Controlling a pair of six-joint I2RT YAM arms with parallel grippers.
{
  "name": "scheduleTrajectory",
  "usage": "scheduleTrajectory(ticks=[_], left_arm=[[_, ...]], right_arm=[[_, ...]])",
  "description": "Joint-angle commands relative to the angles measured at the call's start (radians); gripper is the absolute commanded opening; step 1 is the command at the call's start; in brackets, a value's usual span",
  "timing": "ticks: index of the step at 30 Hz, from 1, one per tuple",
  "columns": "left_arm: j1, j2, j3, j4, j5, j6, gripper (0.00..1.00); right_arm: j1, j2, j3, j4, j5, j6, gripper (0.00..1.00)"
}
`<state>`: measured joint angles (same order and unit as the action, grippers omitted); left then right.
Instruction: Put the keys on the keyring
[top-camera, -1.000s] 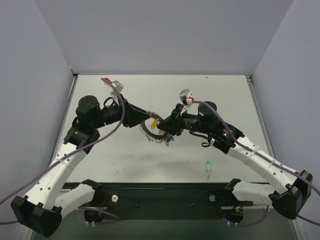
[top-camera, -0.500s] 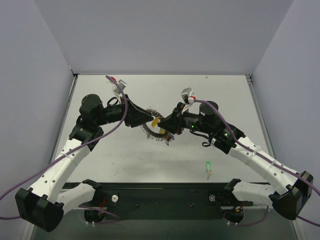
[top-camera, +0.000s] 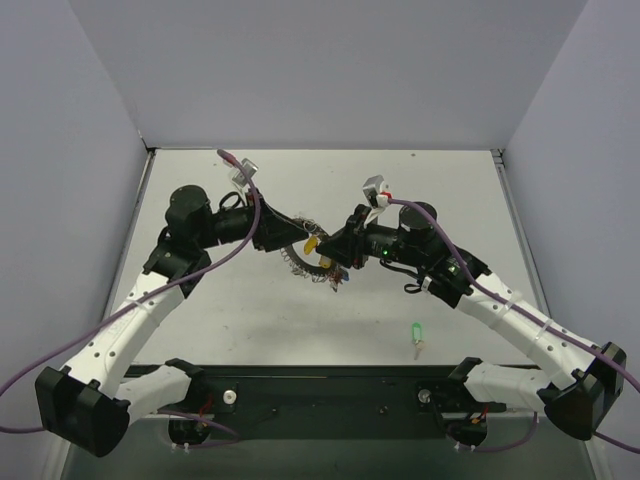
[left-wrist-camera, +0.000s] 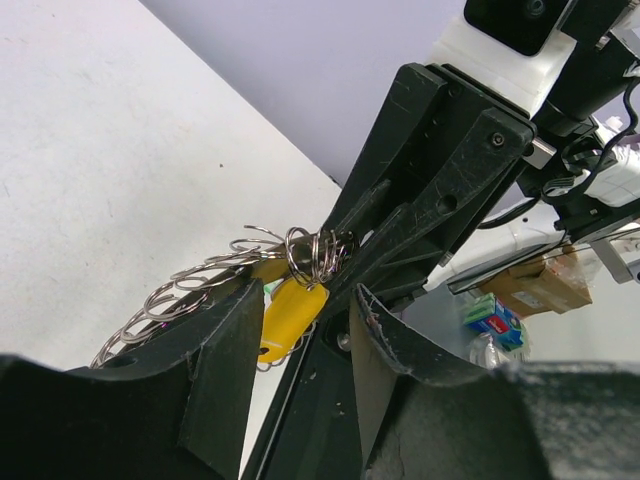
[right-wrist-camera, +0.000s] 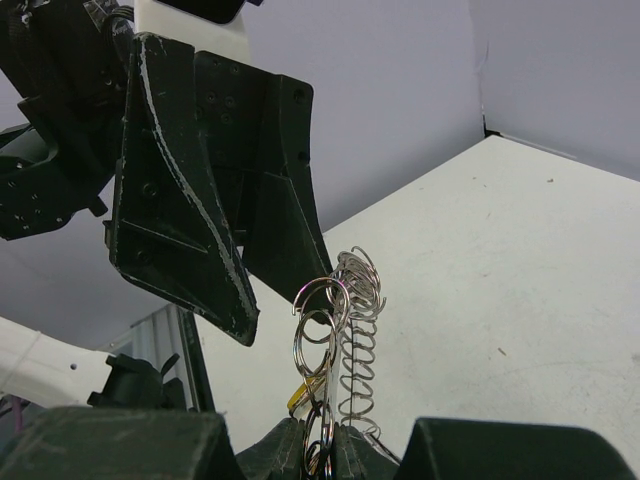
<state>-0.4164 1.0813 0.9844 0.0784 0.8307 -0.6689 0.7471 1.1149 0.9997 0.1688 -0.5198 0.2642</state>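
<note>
Over the table (top-camera: 450, 190), right gripper (right-wrist-camera: 322, 446) pinching keyring (right-wrist-camera: 358, 350)

No text, label, brand, number or sign was legible; the packages (left-wrist-camera: 497, 318) beyond the left claw (left-wrist-camera: 305, 312) were too blurred.

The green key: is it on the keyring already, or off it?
Off. In the top view the green key lies alone on the table, near the front edge, clearly apart from the keyring.
</note>
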Motion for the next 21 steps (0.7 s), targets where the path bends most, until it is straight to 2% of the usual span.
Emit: scheduleTrajectory(ticks=[1, 7, 11, 15, 21], left_arm=[[-0.001, 0.017, 0.062, 0.053, -0.015, 0.014, 0.49], [-0.001, 0.026, 0.046, 0.243, 0.059, -0.096, 0.48], [-0.002, 0.031, 0.048, 0.261, 0.067, -0.11, 0.44], [-0.001, 0.043, 0.056, 0.239, 0.068, -0.094, 0.43], [-0.007, 0.045, 0.115, 0.028, 0.012, 0.046, 0.43]], right_arm=[[-0.003, -0.027, 0.005, 0.11, -0.019, 0.006, 0.0], [-0.003, -0.029, 0.002, 0.11, -0.019, 0.006, 0.0], [-0.003, -0.026, 0.002, 0.11, -0.019, 0.004, 0.0], [-0.003, -0.027, 0.002, 0.112, -0.019, 0.004, 0.0], [-0.003, -0.032, 0.0, 0.11, -0.019, 0.003, 0.0]])
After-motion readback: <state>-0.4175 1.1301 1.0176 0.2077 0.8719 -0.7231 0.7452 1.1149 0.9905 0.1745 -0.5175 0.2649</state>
